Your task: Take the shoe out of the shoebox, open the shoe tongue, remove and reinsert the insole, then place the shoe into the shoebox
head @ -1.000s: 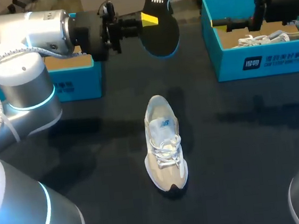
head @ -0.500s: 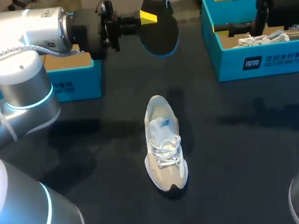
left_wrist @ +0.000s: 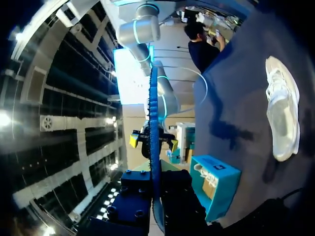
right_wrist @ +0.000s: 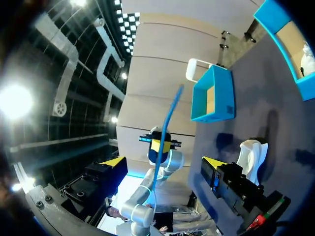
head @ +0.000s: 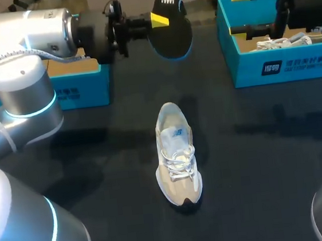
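Observation:
A beige and white shoe (head: 176,153) stands on the dark table near the middle, toe toward the front edge. High above the table's far side, my left gripper (head: 159,20) is shut on a black insole (head: 173,33) with a blue edge. In the left wrist view that insole (left_wrist: 154,147) shows edge-on between the fingers, with the shoe (left_wrist: 283,113) off to the side. My right gripper (head: 240,11) hangs open over the right teal shoebox (head: 282,64), nothing between its fingers. The right wrist view shows its own gripper (right_wrist: 165,162) open, with the shoe (right_wrist: 251,152) and the insole (right_wrist: 167,123) ahead.
A second teal shoebox (head: 77,86) sits at the back left, partly behind my left arm, and shows again as the shoebox (right_wrist: 214,96) beyond the shoe. The right box holds another white shoe (head: 276,42). Bare tabletop lies around the beige shoe.
The left gripper has kept the insole in about the same place. The right gripper has hardly moved. The shoe has not moved.

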`<action>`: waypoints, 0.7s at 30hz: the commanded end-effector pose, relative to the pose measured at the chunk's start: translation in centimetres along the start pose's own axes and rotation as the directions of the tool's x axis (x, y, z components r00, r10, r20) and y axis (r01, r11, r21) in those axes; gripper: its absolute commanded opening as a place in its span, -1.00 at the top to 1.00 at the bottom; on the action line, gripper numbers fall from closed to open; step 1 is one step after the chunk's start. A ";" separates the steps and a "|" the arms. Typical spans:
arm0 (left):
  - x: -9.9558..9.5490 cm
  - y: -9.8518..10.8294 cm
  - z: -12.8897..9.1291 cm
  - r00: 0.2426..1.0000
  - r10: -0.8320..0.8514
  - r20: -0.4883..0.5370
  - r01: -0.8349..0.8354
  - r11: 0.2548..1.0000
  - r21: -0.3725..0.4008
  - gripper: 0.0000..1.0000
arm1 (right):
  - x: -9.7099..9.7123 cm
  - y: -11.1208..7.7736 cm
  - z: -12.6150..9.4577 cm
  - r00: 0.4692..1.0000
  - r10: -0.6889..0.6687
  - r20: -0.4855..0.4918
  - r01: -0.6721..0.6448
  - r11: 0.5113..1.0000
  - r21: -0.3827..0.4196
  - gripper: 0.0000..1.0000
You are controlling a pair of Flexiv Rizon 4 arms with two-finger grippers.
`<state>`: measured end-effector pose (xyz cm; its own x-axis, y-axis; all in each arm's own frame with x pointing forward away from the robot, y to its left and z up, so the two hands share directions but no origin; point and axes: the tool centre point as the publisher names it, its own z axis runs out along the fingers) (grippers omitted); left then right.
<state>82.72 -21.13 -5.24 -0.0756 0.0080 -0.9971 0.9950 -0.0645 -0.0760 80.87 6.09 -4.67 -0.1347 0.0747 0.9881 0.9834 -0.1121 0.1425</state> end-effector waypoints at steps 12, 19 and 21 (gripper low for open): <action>-1.2 -1.0 -1.4 0.330 -0.938 -0.112 0.944 0.331 0.003 1.00 | 0.0 0.0 0.1 1.000 0.001 0.002 -0.001 1.000 -0.001 -1.00; -0.8 -0.9 -0.5 -0.143 -0.989 0.033 0.983 -0.138 0.124 1.00 | 0.0 0.0 0.1 1.000 0.001 0.002 -0.001 1.000 -0.001 -1.00; -0.7 -0.6 -0.2 -0.297 -0.953 0.058 0.945 -0.284 0.164 1.00 | 0.0 0.0 0.1 1.000 0.001 0.002 -0.001 1.000 -0.001 -1.00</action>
<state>81.75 -20.15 -4.12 -0.7080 0.1240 -0.6952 0.6959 -0.0453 -0.7167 80.86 6.08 -4.64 -0.1342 0.0749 0.9881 0.9835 -0.1123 0.1421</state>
